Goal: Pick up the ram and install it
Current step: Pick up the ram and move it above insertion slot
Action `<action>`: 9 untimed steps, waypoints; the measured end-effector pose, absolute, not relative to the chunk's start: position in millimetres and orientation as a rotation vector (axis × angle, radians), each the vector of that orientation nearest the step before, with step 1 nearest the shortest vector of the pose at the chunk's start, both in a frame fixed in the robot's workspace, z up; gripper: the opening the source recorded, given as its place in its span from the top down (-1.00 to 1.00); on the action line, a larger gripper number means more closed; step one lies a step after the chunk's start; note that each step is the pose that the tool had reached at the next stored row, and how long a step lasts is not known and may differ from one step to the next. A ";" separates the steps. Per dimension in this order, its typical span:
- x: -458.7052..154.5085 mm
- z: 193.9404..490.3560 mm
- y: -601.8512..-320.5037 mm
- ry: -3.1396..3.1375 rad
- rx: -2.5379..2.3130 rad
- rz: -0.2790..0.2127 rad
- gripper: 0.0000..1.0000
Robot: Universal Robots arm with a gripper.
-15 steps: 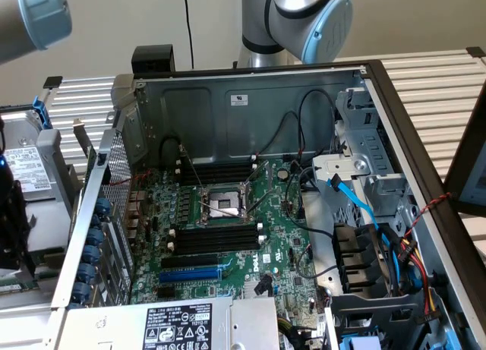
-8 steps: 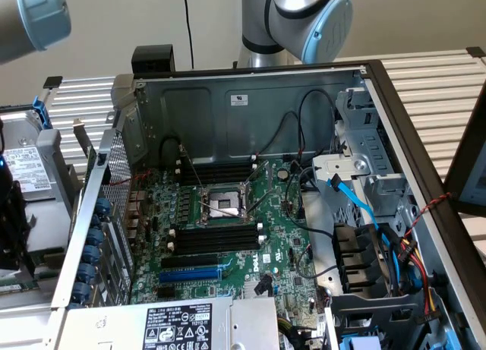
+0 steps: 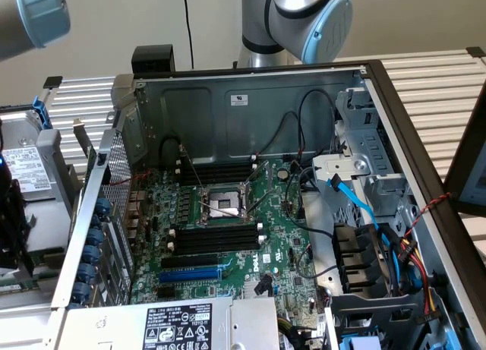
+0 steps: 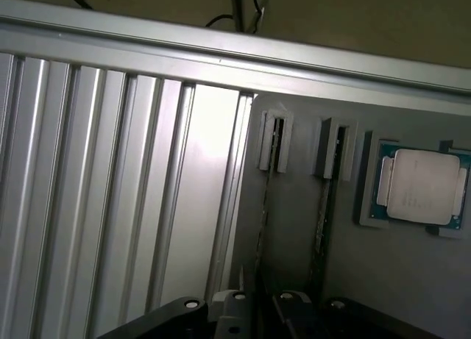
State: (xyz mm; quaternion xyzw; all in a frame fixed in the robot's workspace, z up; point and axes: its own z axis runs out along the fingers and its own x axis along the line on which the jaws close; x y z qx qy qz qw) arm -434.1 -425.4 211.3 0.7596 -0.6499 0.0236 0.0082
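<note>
An open computer case (image 3: 228, 107) lies with its board facing up, and the robot arm (image 3: 304, 16) stands behind it. A ribbed metal tabletop (image 4: 110, 192) borders a grey tray (image 4: 390, 280). The tool (image 4: 257, 313) hangs close over the tray; I cannot tell whether it is apart or clamped. A processor chip (image 4: 421, 186) sits in the tray. The ram (image 4: 262, 229) stands on edge in a tray holder, in line with the tool, beside a second stick (image 4: 321, 221).

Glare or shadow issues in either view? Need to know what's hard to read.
Wrist view: bright glare on the ribbed aluminium surface; the grey tray beside it sits in dim shade, the ram edge-on and dark against it. Exterior view: even light on the motherboard, no glare; black slots read dark.
</note>
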 end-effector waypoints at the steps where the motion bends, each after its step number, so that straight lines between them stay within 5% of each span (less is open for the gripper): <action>1: -434.1 211.3 -425.4 -2.031 2.374 0.074 0.65; 9: -435.2 211.4 -425.4 -2.028 2.370 0.079 0.65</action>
